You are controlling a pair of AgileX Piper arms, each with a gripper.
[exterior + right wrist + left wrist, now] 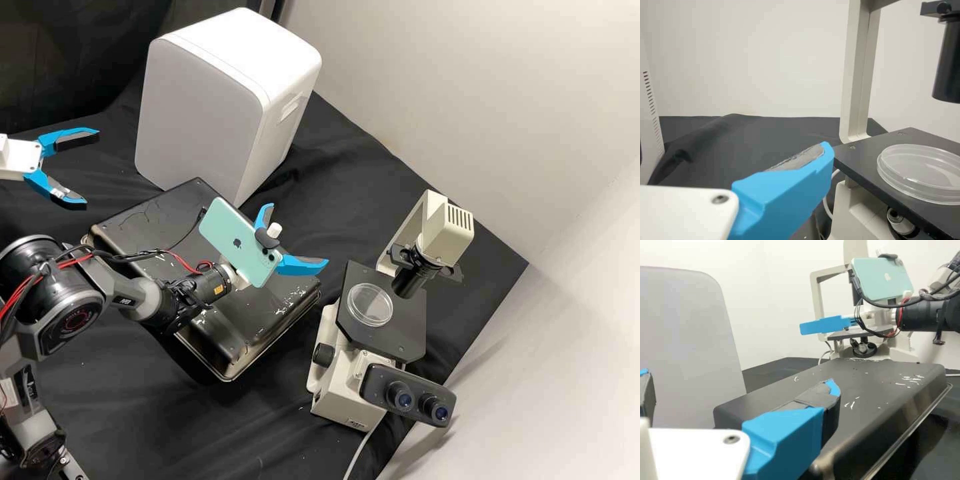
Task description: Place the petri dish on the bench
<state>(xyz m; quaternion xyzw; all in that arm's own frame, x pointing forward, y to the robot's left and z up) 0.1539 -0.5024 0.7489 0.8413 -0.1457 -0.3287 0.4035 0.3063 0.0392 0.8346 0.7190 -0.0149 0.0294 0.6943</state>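
Petri dish (371, 304) lies on the microscope stage (400, 333), near the right gripper (298, 235), spread wide and empty.

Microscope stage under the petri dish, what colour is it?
Black. The stage shows best in the high view, with the clear petri dish lying on it.

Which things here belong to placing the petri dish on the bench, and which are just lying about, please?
Job: petri dish, microscope stage under it, bench, right pincer.
Lying about: white box, dark tray, left pincer.
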